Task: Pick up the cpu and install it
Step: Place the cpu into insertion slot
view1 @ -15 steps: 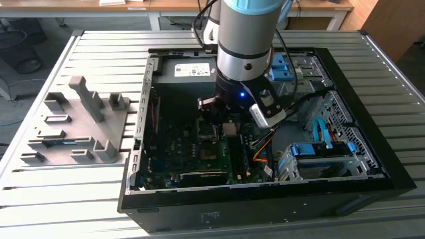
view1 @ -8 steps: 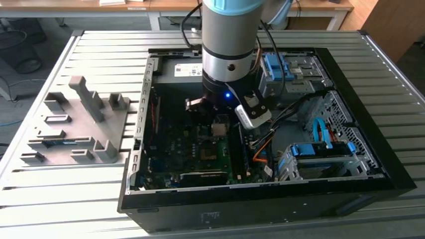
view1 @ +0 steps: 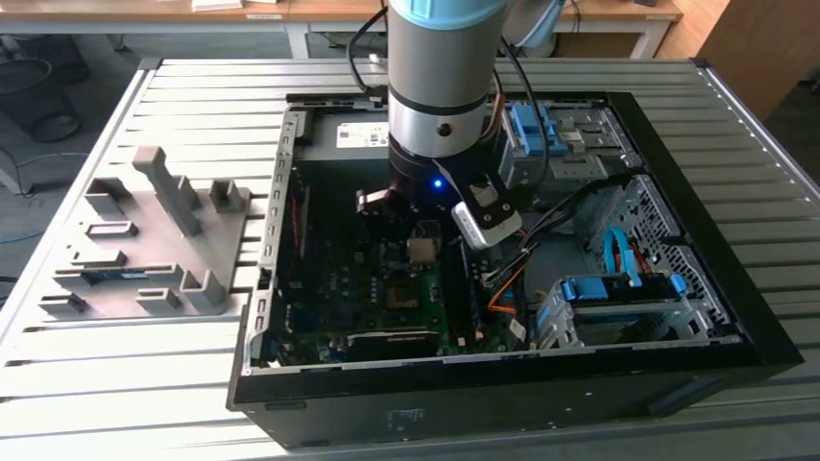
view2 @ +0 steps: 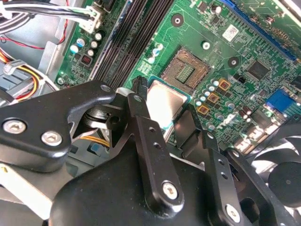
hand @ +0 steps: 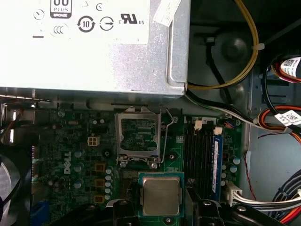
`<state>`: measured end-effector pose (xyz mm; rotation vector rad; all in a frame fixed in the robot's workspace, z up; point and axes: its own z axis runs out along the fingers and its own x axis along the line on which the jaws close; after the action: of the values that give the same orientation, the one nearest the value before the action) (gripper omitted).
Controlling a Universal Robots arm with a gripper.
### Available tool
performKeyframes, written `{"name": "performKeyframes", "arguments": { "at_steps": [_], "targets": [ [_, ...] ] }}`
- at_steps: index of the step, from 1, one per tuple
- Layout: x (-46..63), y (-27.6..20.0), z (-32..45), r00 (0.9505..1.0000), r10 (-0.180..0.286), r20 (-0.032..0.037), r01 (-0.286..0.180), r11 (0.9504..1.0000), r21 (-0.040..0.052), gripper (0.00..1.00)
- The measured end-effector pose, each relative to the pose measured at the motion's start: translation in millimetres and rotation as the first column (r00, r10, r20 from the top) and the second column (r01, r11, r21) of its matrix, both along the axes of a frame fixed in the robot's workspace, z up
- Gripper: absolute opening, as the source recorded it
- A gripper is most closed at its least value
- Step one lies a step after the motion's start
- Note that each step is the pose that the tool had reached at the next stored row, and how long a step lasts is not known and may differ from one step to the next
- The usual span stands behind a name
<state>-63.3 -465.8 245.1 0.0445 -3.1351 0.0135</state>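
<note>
Gripper (view2: 164, 106) is clamped on the cpu (view2: 165, 101), a flat square chip with a silver metal lid and a green rim. I see the black fingers (view2: 141, 117) pinching two opposite edges, lid facing up. In the first wrist view the cpu (hand: 161, 194) sits level between the finger ends.

Cpu hangs over the green motherboard (hand: 70, 141), just beside the square metal-framed socket (hand: 138, 136) and not seated in it. I cannot judge how high it is off the board. In the second wrist view the socket (view2: 186, 70) shows its contact field uncovered, with a row of small orange-topped square parts (view2: 211, 98) along one side.

Beside the socket run the long black memory slots (hand: 200, 150); a blue memory stick (hand: 216, 160) stands in the outermost one. Past the socket, against the case wall, is the silver sheet-metal power supply box (hand: 94, 42), and yellow, red and black cables (hand: 244, 56) loop off it. A round black fan (view2: 282, 183) lies at the board's edge.

In the exterior view the grey-and-blue arm (view1: 443, 96) comes straight down into the open black computer case (view1: 513, 389), its gripper (view1: 423, 245) over the middle of the board. Blue plastic drive bays (view1: 628, 288) fill the case's side toward the exterior view's right.

The case lies on a slatted grey metal table (view1: 769, 240). A grey moulded fixture tray (view1: 154, 240) with upright posts rests near the table's edge at the exterior view's left, well apart from the gripper.
</note>
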Motion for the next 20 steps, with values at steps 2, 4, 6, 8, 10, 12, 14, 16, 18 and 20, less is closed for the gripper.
{"name": "performKeyframes", "arguments": {
  "at_steps": [2, 4, 6, 8, 10, 12, 14, 16, 18, 20],
  "targets": [
    [-0.1, 0.0, 0.0, 1.0000, 0.000, 0.0000, 0.000, 1.0000, 0.0000, 0.47],
    [-0.2, 0.1, 0.0, 1.0000, 0.000, 0.0000, 0.000, 1.0000, 0.0000, 0.47],
    [-0.2, 0.1, 0.0, 1.0000, 0.000, 0.0000, 0.000, 1.0000, 0.0000, 0.47],
    [-0.3, 0.2, 0.0, 1.0000, 0.000, 0.0001, 0.000, 1.0000, 0.0009, 0.47],
    [-1.1, 0.1, 0.1, 1.0000, 0.000, -0.0001, 0.000, 1.0000, 0.0033, 0.47],
    [-2.0, 0.1, 0.0, 1.0000, 0.000, 0.0000, 0.000, 0.9999, 0.0110, 0.47],
    [-2.3, 0.1, 0.0, 1.0000, 0.000, 0.0000, 0.000, 0.9998, 0.0175, 0.47],
    [-2.4, 0.1, 0.0, 1.0000, 0.000, 0.0000, 0.000, 0.9998, 0.0179, 0.47],
    [-2.6, 0.1, -0.1, 1.0000, 0.000, 0.0000, 0.000, 0.9998, 0.0179, 0.47],
    [-2.6, 0.1, -0.4, 1.0000, 0.000, 0.0000, 0.000, 0.9998, 0.0178, 0.47]
  ]
}}
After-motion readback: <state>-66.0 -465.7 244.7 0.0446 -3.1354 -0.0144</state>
